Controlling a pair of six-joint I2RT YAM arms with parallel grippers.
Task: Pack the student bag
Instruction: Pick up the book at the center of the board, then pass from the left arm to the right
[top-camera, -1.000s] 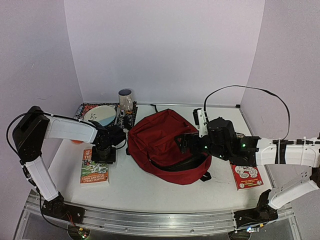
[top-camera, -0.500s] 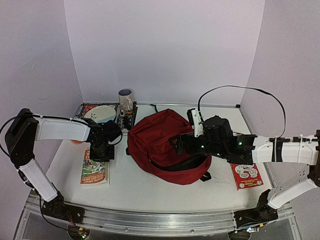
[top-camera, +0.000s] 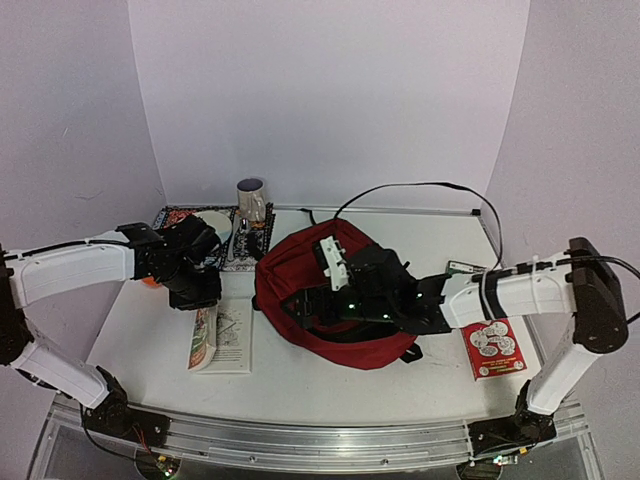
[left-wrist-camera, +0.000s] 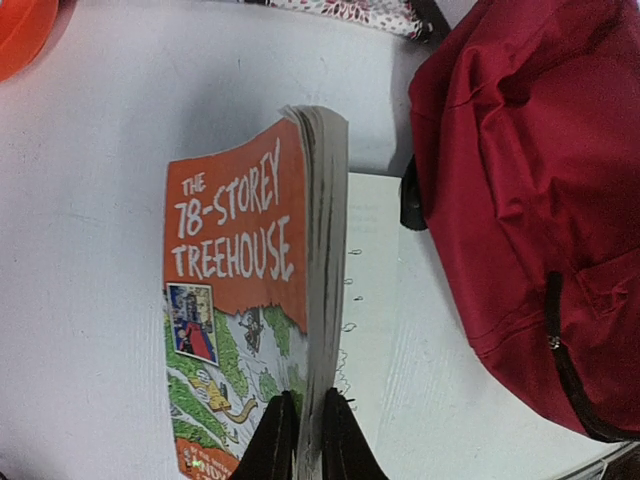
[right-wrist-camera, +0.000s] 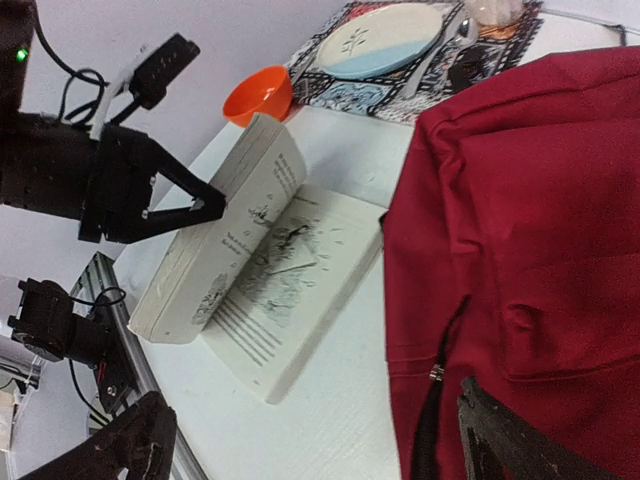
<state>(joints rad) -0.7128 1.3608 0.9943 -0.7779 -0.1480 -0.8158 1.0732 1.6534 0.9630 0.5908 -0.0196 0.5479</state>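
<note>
The left gripper (left-wrist-camera: 307, 445) is clamped on the front cover and pages of the orange book (left-wrist-camera: 240, 260), holding them upright, with the student bag (top-camera: 300, 255) just to its right beneath the right gripper (right-wrist-camera: 308, 395), whose jaws are spread wide and hold nothing.

The white table (top-camera: 300, 375) carries the student bag (top-camera: 320, 270) slumped at its middle. Left of the bag a paperback (top-camera: 222, 335) lies open, its left half raised off the surface. A patterned placemat (top-camera: 252, 240) sits at the far left, an orange bowl (right-wrist-camera: 258, 93) near it, and a red booklet (top-camera: 490, 350) lies flat at the near right.
</note>
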